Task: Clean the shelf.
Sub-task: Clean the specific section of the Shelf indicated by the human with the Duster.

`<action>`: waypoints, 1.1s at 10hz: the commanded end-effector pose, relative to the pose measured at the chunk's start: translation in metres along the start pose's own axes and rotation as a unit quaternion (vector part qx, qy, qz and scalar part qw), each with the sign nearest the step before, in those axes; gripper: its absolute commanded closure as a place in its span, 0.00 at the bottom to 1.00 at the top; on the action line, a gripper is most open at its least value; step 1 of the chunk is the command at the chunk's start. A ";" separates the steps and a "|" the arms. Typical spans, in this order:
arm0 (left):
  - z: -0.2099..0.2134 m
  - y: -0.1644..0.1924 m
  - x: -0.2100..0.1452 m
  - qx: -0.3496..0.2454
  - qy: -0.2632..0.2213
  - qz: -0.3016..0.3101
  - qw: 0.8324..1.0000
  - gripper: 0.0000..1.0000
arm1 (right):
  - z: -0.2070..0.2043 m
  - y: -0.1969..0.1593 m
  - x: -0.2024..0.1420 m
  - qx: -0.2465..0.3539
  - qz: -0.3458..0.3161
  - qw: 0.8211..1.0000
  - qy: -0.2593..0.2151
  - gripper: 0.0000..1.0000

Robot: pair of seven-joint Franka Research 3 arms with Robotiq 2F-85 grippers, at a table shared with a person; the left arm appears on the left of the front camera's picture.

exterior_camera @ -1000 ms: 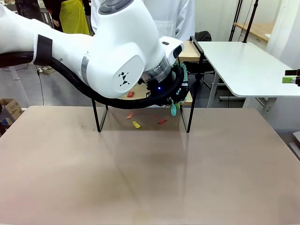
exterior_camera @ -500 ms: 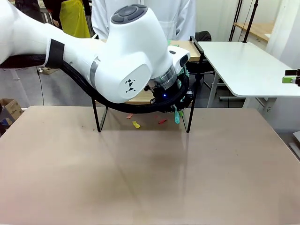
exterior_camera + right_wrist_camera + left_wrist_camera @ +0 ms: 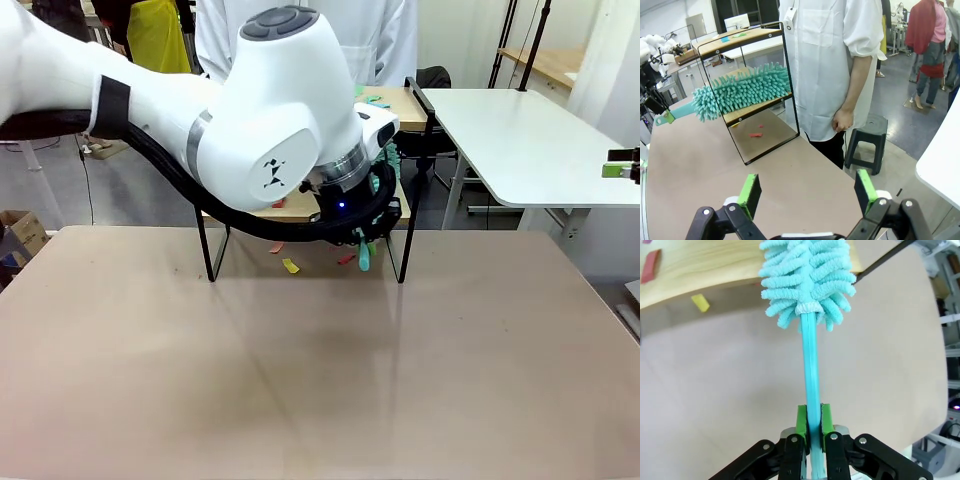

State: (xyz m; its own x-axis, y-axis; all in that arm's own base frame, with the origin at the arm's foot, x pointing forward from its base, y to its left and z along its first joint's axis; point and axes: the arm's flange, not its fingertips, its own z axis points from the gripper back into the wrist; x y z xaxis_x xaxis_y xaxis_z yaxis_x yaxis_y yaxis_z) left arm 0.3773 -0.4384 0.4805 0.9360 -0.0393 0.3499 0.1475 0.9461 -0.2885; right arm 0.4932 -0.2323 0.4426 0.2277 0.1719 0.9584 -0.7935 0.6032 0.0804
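Left wrist view, shelf [image 3: 715, 265] beyond jaws' duster [image 3: 810, 280]

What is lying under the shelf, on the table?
A yellow scrap and red scraps lie under the shelf. In the front view the left arm hides the rest of that space.

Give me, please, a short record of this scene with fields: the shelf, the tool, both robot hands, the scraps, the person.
shelf: two tiers, stands on the table
duster: teal, fluffy head between the boards, over the lower board
left hand: shut on the duster handle
right hand: open, empty, apart from the shelf
scraps: yellow and red on the table under the shelf; red on the lower board; coloured ones on the top board
person: white coat, stands behind the shelf
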 end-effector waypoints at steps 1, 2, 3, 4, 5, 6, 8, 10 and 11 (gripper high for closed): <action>0.015 0.014 0.005 0.028 0.025 0.003 0.999 0.87 | 0.000 0.001 0.002 -0.001 0.003 1.000 0.003 0.00; 0.019 0.021 0.006 0.038 0.026 0.008 0.999 0.87 | 0.000 0.001 0.002 -0.001 0.003 1.000 0.003 0.00; 0.023 0.029 0.006 0.047 0.031 0.011 0.998 0.87 | 0.000 0.001 0.002 -0.001 0.003 1.000 0.003 0.00; 0.027 0.038 0.007 0.058 0.035 0.014 0.998 0.87 | 0.000 0.001 0.002 -0.001 0.003 1.000 0.003 0.00; 0.032 0.051 0.007 0.076 0.034 0.017 0.996 0.87 | 0.000 0.001 0.002 -0.001 0.003 1.000 0.003 0.00; 0.037 0.063 0.007 0.093 0.035 0.020 0.995 0.87 | 0.000 0.001 0.002 -0.001 0.003 1.000 0.003 0.00; 0.048 0.086 0.007 0.119 0.023 0.035 0.992 0.87 | 0.000 0.001 0.002 -0.001 0.003 1.000 0.003 0.00; 0.055 0.108 0.004 0.155 0.023 0.042 0.987 0.87 | 0.000 0.001 0.002 -0.001 0.003 1.000 0.003 0.00; 0.056 0.119 0.002 0.181 0.023 0.044 0.982 0.87 | 0.000 0.001 0.002 -0.001 0.003 1.000 0.003 0.00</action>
State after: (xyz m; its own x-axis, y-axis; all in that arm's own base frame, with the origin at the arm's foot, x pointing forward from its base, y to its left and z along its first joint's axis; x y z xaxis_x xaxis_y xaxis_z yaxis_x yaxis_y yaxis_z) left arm 0.3853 -0.3174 0.4998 0.9569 0.0446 0.2871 -0.0348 0.9986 -0.0390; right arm 0.4932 -0.2323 0.4426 0.2277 0.1718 0.9584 -0.7935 0.6032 0.0804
